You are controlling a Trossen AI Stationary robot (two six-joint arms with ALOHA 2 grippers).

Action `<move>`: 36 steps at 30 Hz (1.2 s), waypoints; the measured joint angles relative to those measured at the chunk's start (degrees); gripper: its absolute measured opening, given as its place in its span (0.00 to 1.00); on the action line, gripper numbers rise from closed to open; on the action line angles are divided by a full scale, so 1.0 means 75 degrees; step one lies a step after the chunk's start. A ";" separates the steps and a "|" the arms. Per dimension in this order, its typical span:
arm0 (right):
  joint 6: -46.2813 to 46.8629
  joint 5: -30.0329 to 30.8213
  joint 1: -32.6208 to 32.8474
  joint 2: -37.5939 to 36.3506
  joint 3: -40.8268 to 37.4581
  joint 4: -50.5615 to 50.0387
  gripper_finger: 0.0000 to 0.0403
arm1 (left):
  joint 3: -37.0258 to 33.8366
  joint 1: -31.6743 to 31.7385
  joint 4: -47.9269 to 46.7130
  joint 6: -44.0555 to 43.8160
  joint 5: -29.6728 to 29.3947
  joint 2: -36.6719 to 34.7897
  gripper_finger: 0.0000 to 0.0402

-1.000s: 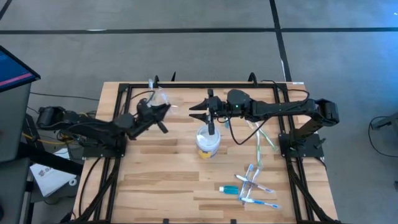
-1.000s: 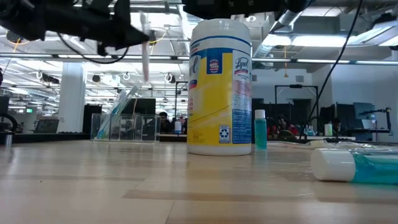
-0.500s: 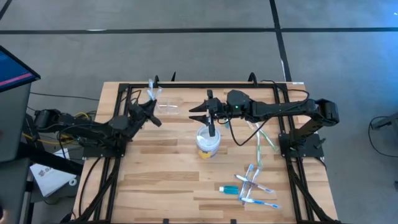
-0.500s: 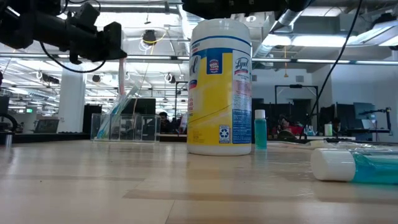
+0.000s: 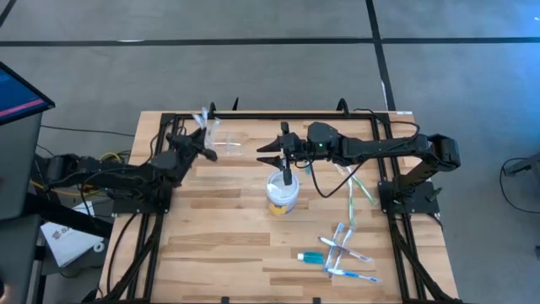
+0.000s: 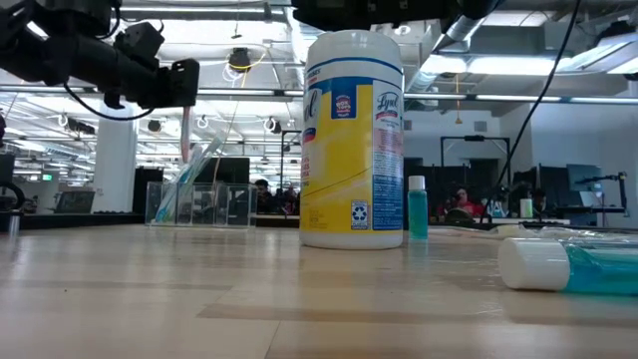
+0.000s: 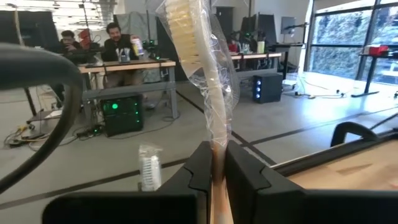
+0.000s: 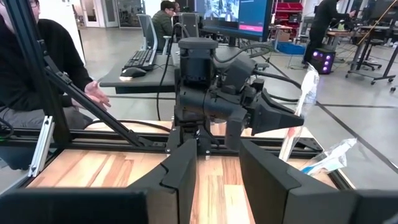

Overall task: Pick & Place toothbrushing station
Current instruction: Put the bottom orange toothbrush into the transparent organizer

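My left gripper (image 5: 199,142) is at the table's far left, shut on a toothbrush in a clear wrapper (image 7: 199,56), close beside the see-through toothbrushing station (image 6: 199,204) (image 5: 224,150). The station stands on the wood, and a teal brush leans in one of its cups. The held brush stands roughly upright, head up (image 8: 309,78). My right gripper (image 5: 270,153) hangs open and level over the table's middle, above the white-topped yellow tub (image 5: 283,192), with nothing between its fingers (image 8: 214,168). My left gripper pinches the wrapped toothbrush's handle (image 7: 217,152) between its two fingers. The fingers come in level and lie across the brush. The head rises above them, and the handle's lower end (image 6: 185,135) hangs below, clear of the table.
The yellow tub (image 6: 352,140) stands mid-table. A small teal bottle (image 6: 417,207) stands behind it. Several wrapped toothbrushes (image 5: 342,253) and another small teal bottle lie at the near right. Black frame rails (image 5: 253,116) border the tabletop. People sit at desks beyond the table.
My left gripper has drawn back toward the table's far left corner and sunk a little, turning as it went. It stays shut on the wrapped toothbrush, which has come closer to the station. My right gripper has kept still.
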 joint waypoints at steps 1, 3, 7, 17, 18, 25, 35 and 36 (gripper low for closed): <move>0.0000 0.0000 0.0000 0.0000 0.0000 0.0000 0.28 | 0.0000 0.0076 -0.0011 -0.0003 0.0063 0.0000 0.04; 0.0000 0.0000 0.0000 0.0000 0.0001 0.0000 0.28 | 0.0000 0.0230 -0.0031 -0.0006 0.0139 0.0000 0.04; -0.0013 -0.0003 0.0000 0.0000 0.0002 0.0000 0.28 | 0.0000 0.0583 -0.0227 -0.0050 0.0463 0.0005 0.04; -0.0180 -0.0003 0.0038 0.0000 0.0003 0.0000 0.28 | 0.0000 0.1725 -0.1234 -0.0831 0.1332 0.0009 0.04; -0.0178 -0.0003 0.0038 0.0000 0.0001 0.0003 0.28 | 0.0000 0.1820 -0.1234 -0.0828 0.1330 0.0009 0.04; -0.0181 -0.0003 0.0037 0.0000 0.0001 0.0000 0.28 | 0.0003 0.2301 -0.1300 -0.1022 0.1945 0.0125 0.04; -0.0198 0.0000 0.0035 0.0000 0.0003 -0.0003 0.28 | 0.0003 0.2410 -0.1371 -0.1204 0.1980 0.0815 0.04; -0.0198 -0.0003 0.0035 0.0000 0.0003 -0.0005 0.28 | 0.0003 0.2410 -0.1371 -0.1207 0.1980 0.0894 0.04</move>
